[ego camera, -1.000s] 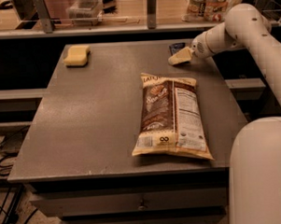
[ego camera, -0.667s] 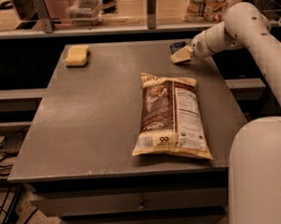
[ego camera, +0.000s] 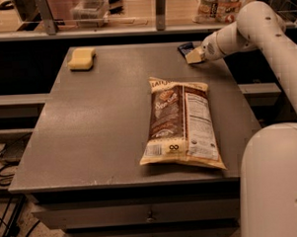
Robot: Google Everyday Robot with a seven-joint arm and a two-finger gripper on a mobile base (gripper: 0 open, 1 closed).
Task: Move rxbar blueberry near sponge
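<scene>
- Where the arm [ego camera: 263,26] reaches across the far right of the tabletop [ego camera: 100,137], the gripper [ego camera: 194,55] sits low, right against the rxbar blueberry [ego camera: 185,48]. I cannot tell how wide it stands, or whether it has the bar in hold.
- The rxbar blueberry lies flat at the far right edge, its dark end showing just left of the gripper.
- The chip bag [ego camera: 180,121] lies nearer the middle, between the bar's corner and the front edge.
- The sponge [ego camera: 81,58] rests at the far left corner, well apart from the bar.
- Risk: the bar is thin and flat, so a shallow grip could slip off the wrapper or nudge the bar over the back edge.
- Risk: a low carry leftward could drag the bar across the tabletop or clip the top of the chip bag.
- Against a second ago, the gripper has shifted only a touch to the right; the bar has turned slightly, bag and sponge lie as they did.
</scene>
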